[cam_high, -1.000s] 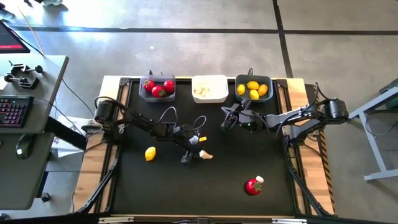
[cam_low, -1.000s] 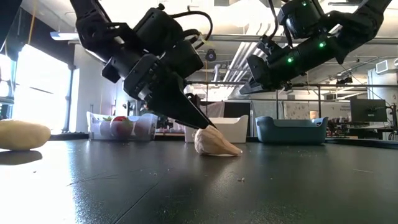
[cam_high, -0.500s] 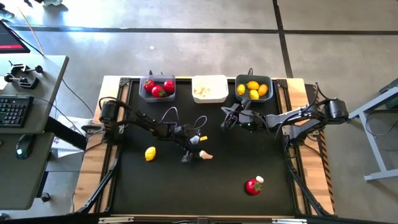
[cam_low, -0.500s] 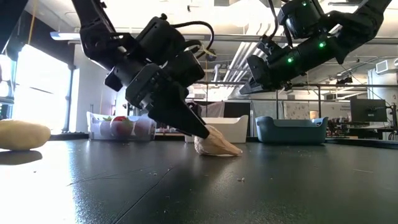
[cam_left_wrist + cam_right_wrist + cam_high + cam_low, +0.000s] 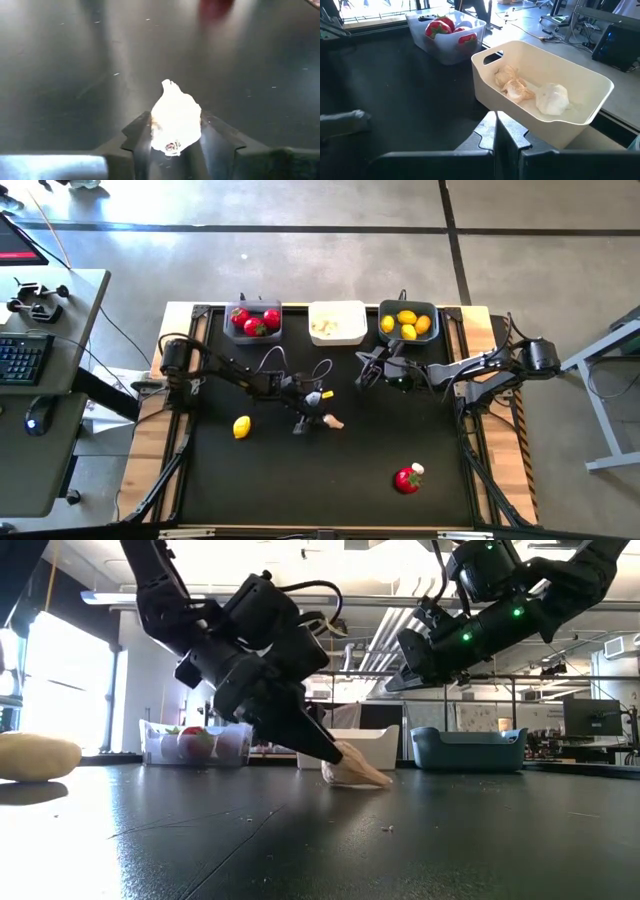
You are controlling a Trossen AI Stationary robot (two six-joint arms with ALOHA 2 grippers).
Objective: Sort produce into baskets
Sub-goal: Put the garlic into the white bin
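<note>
I am lowering my left gripper (image 5: 320, 418) onto the black desk (image 5: 380, 445) because one garlic bulb (image 5: 175, 117) is lying loose there, near the middle, and it belongs in the white basket (image 5: 337, 321) with the other garlic. In the left wrist view the bulb is sitting between my two fingers (image 5: 142, 137), which are touching its sides, so I am judging that I am pinching it, though it is resting on the desk and not lifted. My right gripper (image 5: 362, 375) is waiting with fingers pressed together and empty, hanging just in front of the baskets. A lemon (image 5: 241, 426) and a tomato (image 5: 406, 479) are lying unsorted, well apart from my grippers.
</note>
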